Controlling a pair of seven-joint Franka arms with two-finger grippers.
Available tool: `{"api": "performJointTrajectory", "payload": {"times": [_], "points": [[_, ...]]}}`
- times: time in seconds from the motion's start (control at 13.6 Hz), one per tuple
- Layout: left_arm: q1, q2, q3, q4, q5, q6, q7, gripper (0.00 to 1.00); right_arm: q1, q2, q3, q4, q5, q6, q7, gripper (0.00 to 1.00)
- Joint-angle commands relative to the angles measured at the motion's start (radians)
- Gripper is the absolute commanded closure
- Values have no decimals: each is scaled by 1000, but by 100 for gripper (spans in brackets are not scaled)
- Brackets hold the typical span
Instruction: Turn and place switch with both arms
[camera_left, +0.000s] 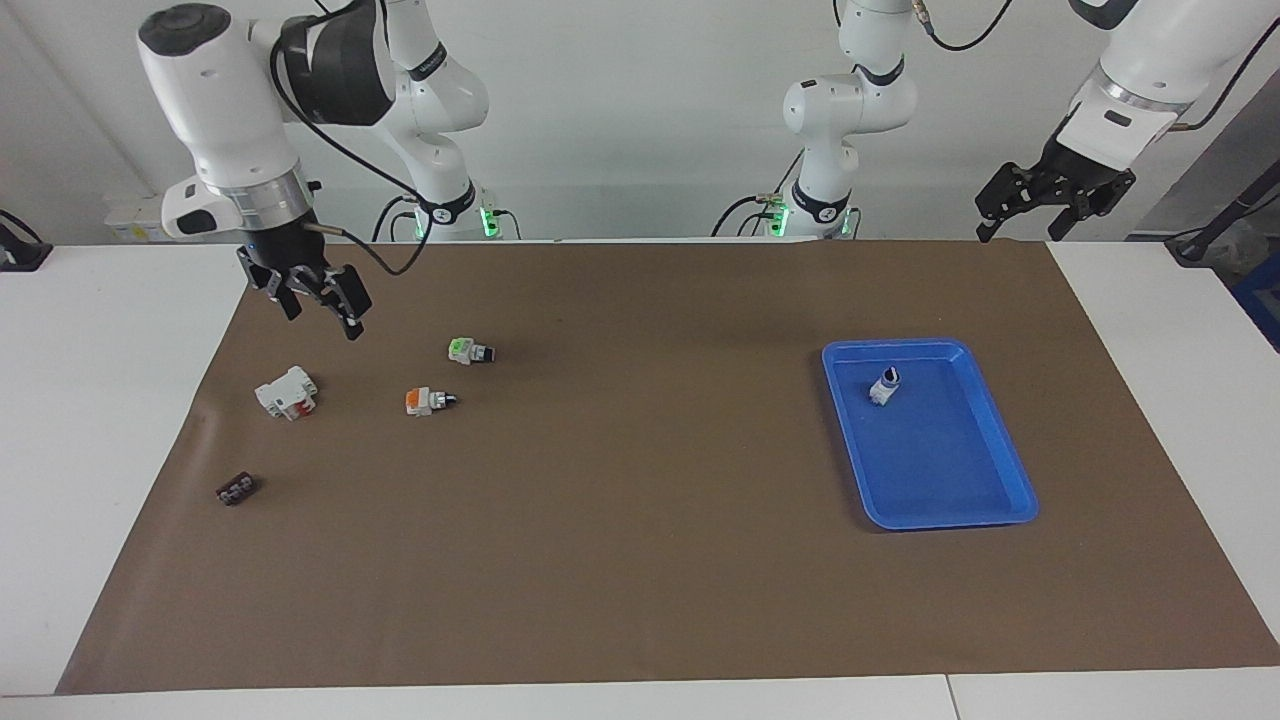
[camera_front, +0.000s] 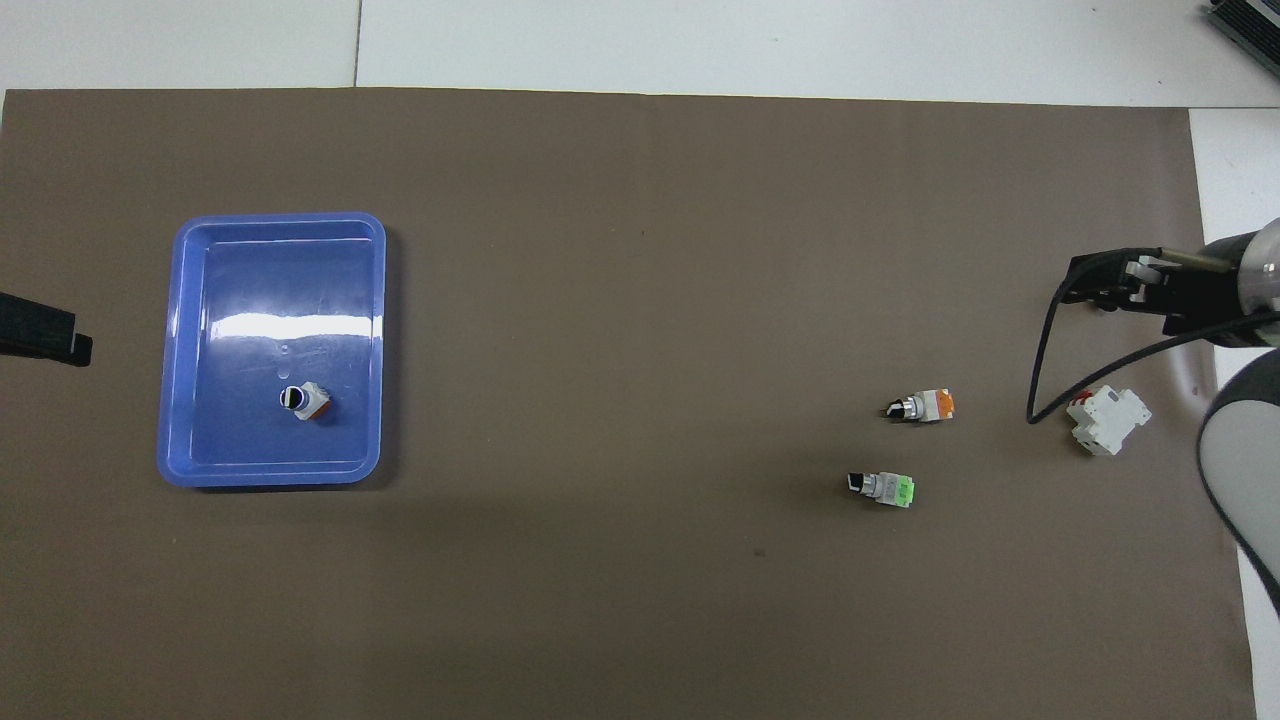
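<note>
The switch (camera_left: 428, 401) with the orange end face lies on its side on the brown mat, toward the right arm's end; it also shows in the overhead view (camera_front: 922, 406). My right gripper (camera_left: 320, 305) hangs open and empty above the mat, beside the white block with red parts and apart from the switch; the overhead view shows it too (camera_front: 1105, 280). My left gripper (camera_left: 1035, 215) is open and empty, waiting raised above the mat's corner at the left arm's end; only its tip (camera_front: 40, 335) shows from overhead.
A like switch with a green end face (camera_left: 468, 351) lies a little nearer to the robots. A white block with red parts (camera_left: 286, 392) and a small black part (camera_left: 236, 489) lie toward the right arm's end. A blue tray (camera_left: 950, 518) holds another switch (camera_left: 885, 385).
</note>
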Motion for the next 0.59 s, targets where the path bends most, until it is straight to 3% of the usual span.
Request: {"api": "performJointTrajectory", "payload": {"times": [0.0,0.29,0.51], "points": [[1,-30,-1,-32,18,-1,-10,0,2,30,7,-107,-14,120,315,0],[1,-30,-1,-32,18,-1,-10,0,51,132,7,-183,13,181,668,0],[1,-30,-1,-32,18,-1,-10,0,23,144,5,-305,128,283,691,0]]}}
